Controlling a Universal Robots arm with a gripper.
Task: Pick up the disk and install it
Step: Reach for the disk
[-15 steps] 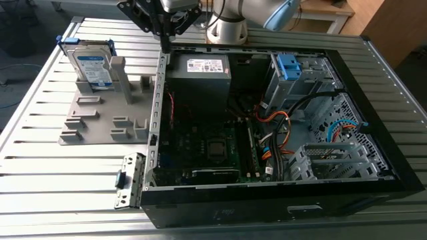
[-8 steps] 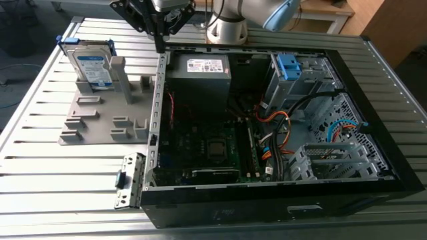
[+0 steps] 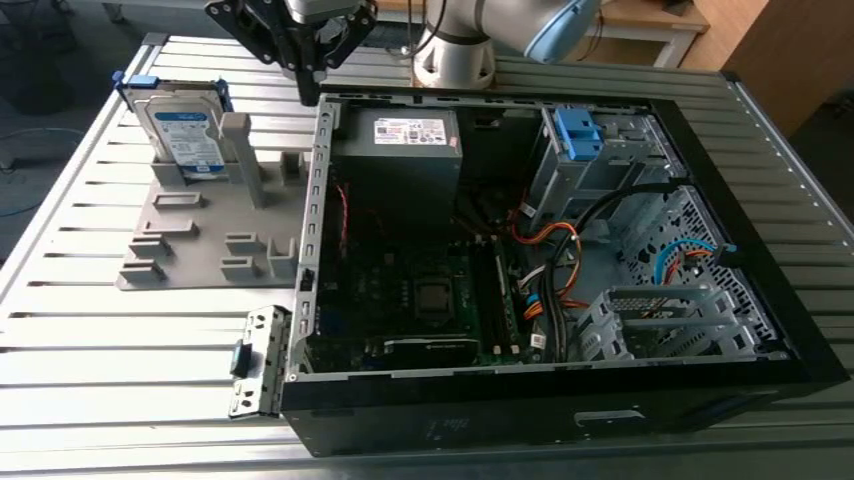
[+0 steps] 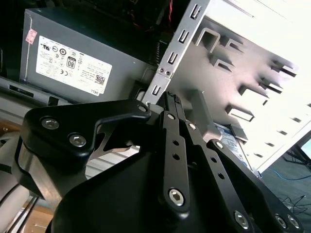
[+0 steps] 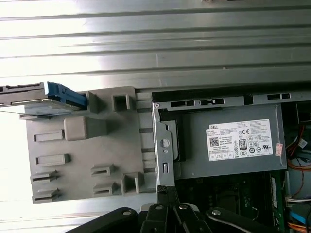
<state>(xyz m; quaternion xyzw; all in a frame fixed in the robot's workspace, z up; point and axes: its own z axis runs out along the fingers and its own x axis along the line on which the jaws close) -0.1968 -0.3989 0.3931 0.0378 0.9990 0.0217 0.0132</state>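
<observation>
The disk (image 3: 183, 135) stands upright on edge in a slot at the far corner of a grey holder plate (image 3: 200, 240), at the exterior view's left. It is silver with a white-and-blue label and a bright blue caddy around it. In the first wrist view the disk (image 5: 46, 99) is seen edge-on at the holder's corner. My gripper (image 3: 310, 95) hangs above the table's back, over the open computer case's far wall, to the right of the disk and apart from it. Its black fingers are shut with nothing between them, as both wrist views show (image 4: 170, 99) (image 5: 167, 191).
An open black computer case (image 3: 315, 200) lies on the slatted metal table (image 3: 80, 330). Inside are a grey power supply (image 3: 398, 160) with a white sticker, a drive cage holding a blue bracket (image 3: 577, 133), cables and a motherboard. The arm's base (image 3: 454, 60) stands behind.
</observation>
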